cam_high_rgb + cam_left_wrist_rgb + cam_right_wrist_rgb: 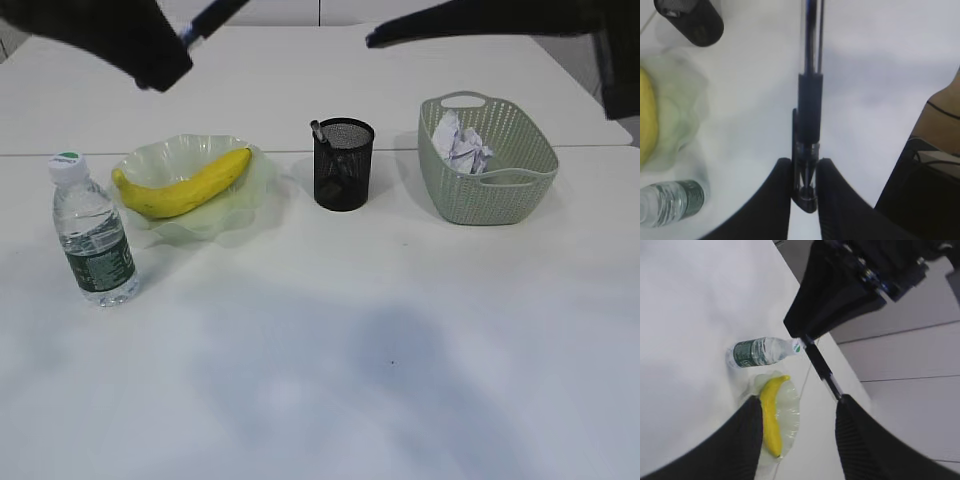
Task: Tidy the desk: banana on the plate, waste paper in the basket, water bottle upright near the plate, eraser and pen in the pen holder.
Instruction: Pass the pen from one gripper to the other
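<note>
1. Left gripper (804,172) – jaws clenched on a pen (809,110), held up in the air over the white desk (320,380).
2. Right gripper (799,435) – jaws parted, nothing between them, raised above the desk.
3. Water bottle (92,232) stands upright just beside the plate (245,190).
4. Banana (185,185) lies on the plate.
5. Mesh pen holder (343,165) – a dark object leans inside.
6. Basket (490,195) contains crumpled waste paper (462,143).
</note>
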